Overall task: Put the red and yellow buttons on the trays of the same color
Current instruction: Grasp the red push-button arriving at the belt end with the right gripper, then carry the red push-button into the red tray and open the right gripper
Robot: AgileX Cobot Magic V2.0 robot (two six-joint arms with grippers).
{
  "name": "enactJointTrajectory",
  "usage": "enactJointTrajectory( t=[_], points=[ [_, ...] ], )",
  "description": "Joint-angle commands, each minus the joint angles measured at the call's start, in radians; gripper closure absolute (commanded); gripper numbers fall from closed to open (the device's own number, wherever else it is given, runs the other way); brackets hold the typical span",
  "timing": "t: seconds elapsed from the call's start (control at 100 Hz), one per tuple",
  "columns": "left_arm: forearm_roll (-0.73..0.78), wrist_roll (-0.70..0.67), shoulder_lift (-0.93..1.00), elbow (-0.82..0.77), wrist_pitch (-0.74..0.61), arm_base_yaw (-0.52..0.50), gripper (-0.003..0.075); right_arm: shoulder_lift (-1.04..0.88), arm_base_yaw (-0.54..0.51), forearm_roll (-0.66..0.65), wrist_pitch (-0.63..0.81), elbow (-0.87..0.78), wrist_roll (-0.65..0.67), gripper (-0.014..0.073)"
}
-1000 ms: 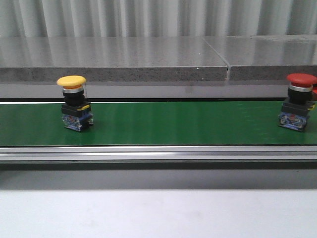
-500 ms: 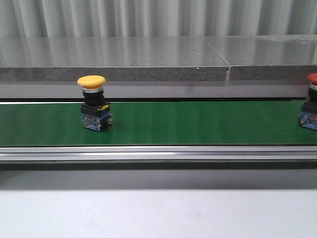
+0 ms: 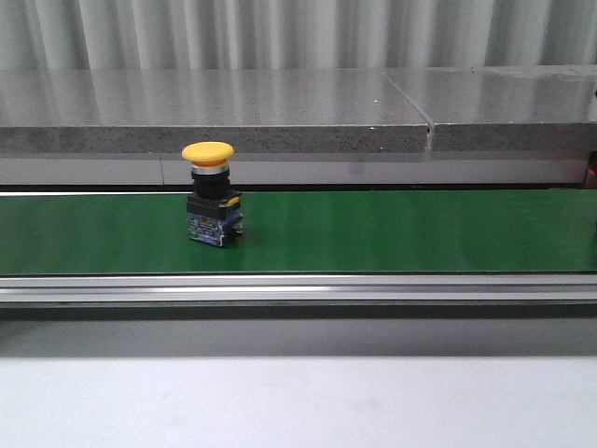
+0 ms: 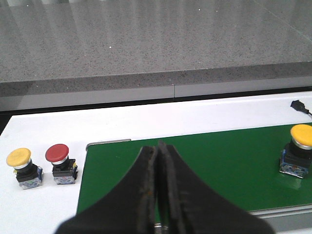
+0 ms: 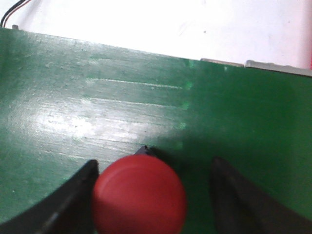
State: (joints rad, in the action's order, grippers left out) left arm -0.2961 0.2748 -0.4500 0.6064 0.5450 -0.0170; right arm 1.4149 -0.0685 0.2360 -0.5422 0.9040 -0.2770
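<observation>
The red button stands on the green belt between the right gripper's open jaws, touching one, so centre before closing; the left gripper is closed, empty.

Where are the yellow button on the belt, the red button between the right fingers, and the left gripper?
yellow button (image 3: 208, 151): front view, on its cap.
red button (image 5: 140, 200): right wrist view, cap centre.
left gripper (image 4: 158, 148): left wrist view, at the closed fingertips.
</observation>
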Motion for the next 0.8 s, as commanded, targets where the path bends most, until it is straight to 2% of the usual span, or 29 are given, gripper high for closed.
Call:
enactJointTrajectory(
  t=[0.0,0.06,0.13,0.24,0.37,0.53,0.79],
  points=[
    [-0.022,-0.001,-0.005,0.026,-0.074,0.007,0.074,-0.016,0.001,0.012,0.02,0.033,-0.01,0.0306],
    [-0.022,-0.001,-0.005,0.026,-0.074,0.007,0.074,-0.018,-0.001,0.012,-0.004,0.038,-0.01,0.0414],
    [-0.022,-0.001,-0.005,0.026,-0.074,0.007,0.074,-0.019,-0.008,0.011,-0.052,0.067,-0.01,0.0459],
    [-0.022,-0.001,-0.005,0.026,-0.074,0.007,0.074,-0.019,-0.033,0.008,-0.132,0.149,-0.01,0.0459],
    [-0.022,-0.001,-0.005,0.026,-0.074,0.007,0.074,-0.019,-0.109,0.006,-0.198,0.261,-0.01,0.0459],
    [-0.022,-0.001,-0.005,0.026,-0.074,0.007,0.074,-0.015,-0.242,0.007,-0.183,0.378,0.012,0.0459],
    [-0.022,-0.001,-0.005,0.026,-0.074,0.007,0.074,0.067,-0.447,0.012,-0.1,0.446,0.056,0.0459]
  ],
)
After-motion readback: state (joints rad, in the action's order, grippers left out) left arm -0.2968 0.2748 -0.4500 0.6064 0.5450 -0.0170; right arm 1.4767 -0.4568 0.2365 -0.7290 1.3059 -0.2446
